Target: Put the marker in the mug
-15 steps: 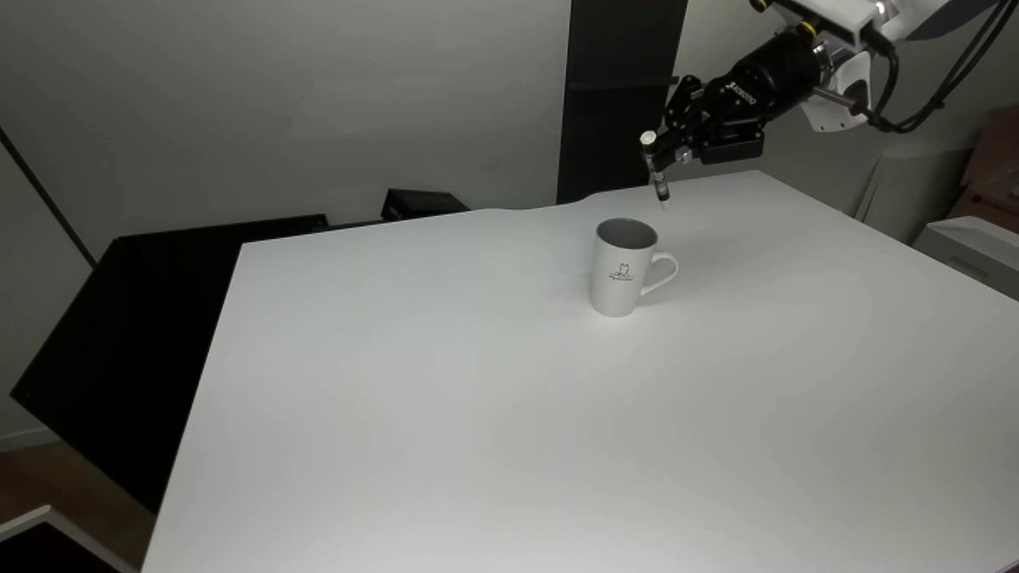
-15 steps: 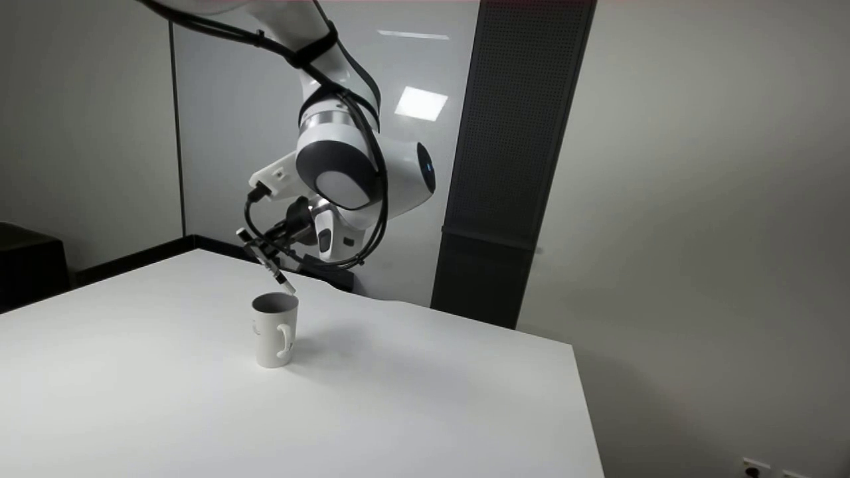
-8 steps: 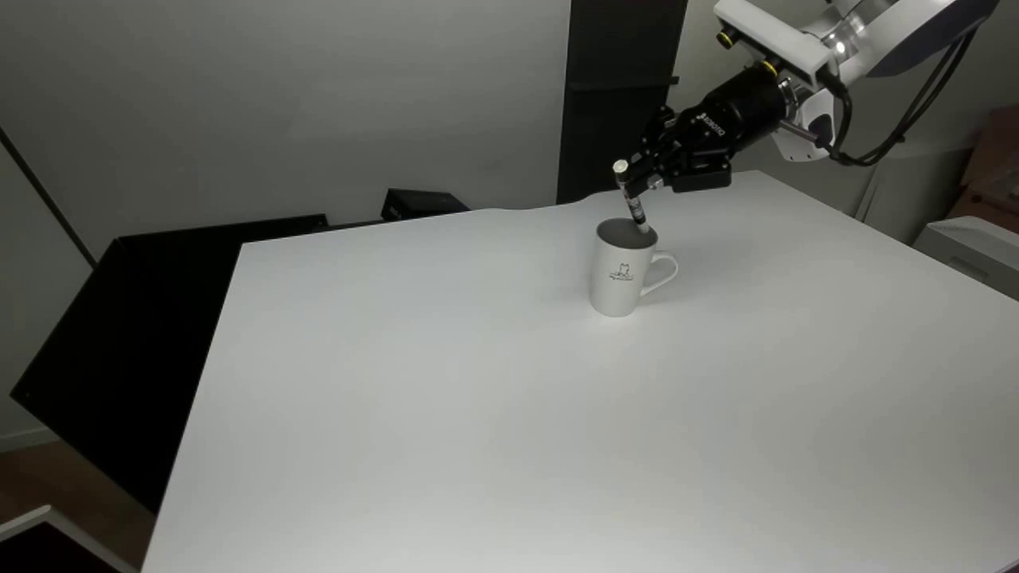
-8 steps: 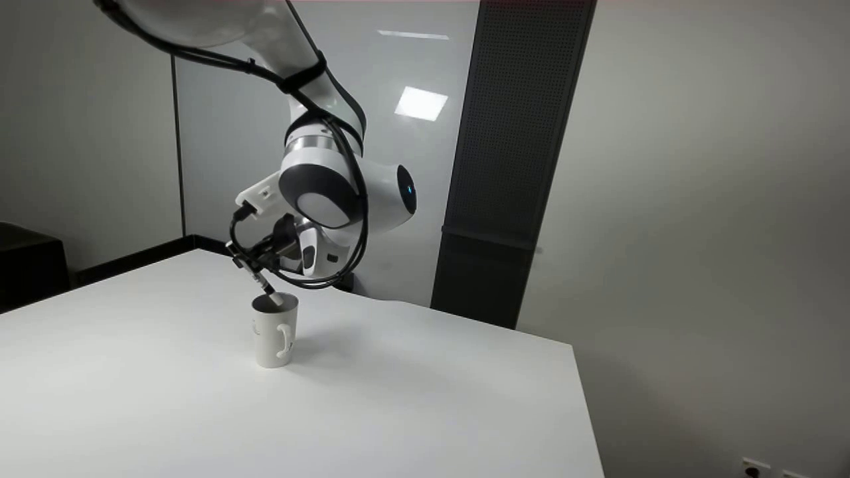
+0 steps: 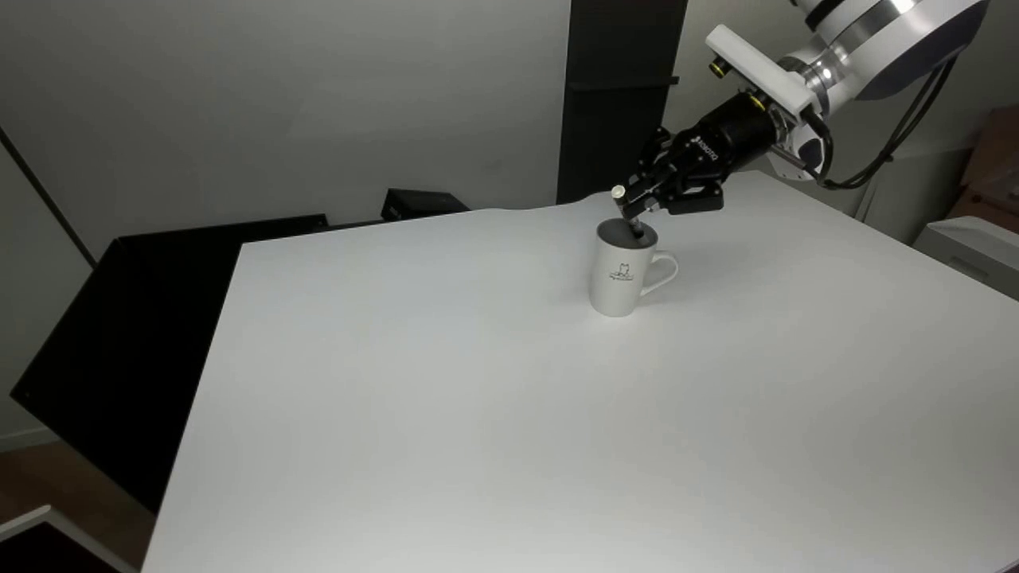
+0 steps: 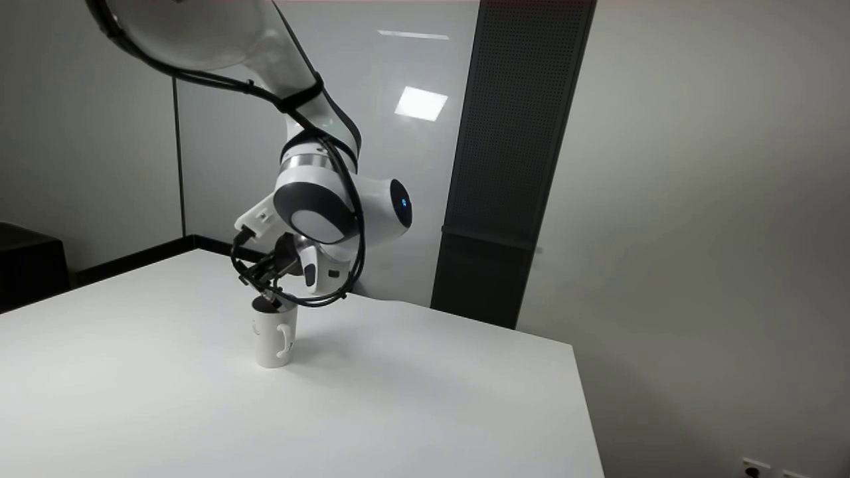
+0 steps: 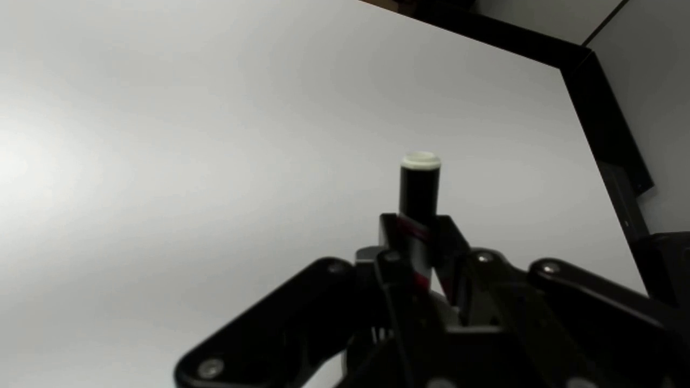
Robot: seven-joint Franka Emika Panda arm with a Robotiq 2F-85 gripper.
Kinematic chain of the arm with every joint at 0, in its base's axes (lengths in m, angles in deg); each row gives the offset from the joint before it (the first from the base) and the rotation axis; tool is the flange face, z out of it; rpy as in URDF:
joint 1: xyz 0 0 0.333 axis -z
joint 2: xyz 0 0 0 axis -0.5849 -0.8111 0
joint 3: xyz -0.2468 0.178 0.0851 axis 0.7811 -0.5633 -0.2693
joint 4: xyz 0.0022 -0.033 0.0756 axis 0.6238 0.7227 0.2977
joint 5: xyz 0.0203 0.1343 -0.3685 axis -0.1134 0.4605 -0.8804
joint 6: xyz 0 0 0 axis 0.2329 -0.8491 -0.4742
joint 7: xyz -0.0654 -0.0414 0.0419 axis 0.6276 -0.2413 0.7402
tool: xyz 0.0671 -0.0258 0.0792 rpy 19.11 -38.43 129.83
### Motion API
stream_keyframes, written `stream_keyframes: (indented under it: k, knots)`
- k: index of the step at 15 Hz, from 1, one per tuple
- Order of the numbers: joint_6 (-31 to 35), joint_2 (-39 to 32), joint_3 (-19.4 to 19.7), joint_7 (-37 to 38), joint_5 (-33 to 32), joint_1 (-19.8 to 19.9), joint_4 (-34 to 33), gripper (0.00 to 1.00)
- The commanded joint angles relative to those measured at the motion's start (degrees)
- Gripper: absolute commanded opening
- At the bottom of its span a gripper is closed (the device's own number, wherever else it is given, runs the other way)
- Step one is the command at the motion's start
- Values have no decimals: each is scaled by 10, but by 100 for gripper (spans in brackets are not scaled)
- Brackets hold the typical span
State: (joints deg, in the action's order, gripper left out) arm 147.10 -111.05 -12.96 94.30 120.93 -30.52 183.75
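The white mug [image 5: 613, 278] stands upright on the table in both exterior views [image 6: 271, 342], its grey mouth facing up and its handle to one side. My gripper [image 5: 633, 208] is just above the mug's mouth, shut on the marker. The marker [image 7: 419, 194] is dark with a pale end cap and red bands; in the wrist view it stands up between the fingertips. In an exterior view the marker's lower end [image 5: 637, 229] tilts down into the mug's mouth near the handle side. In the wrist view the gripper hides most or all of the mug.
The white table [image 5: 398, 398] carries the mug. A black box [image 5: 422, 203] sits behind the table's back edge, and a dark panel [image 5: 621, 95] stands at the wall. A light box [image 5: 971, 247] is beyond the right edge. Loose cables [image 6: 358, 245] hang around the wrist.
My gripper has moved down and across to the mug with the marker held. The marker's lower end went from above and behind the mug to inside its mouth. The mug has not moved.
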Motion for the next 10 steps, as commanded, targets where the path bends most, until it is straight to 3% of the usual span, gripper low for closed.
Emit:
stream_keyframes:
  k: [1,5,8,10]
  knots:
    - [9,-5,1,-11,-5,-4,-5,57]
    - [-21,14,0,-34,-37,-4,-2,81]
    - [-61,76,14,-38,-145,-23,21,97]
    - [-79,120,17,-33,-216,-32,33,100]
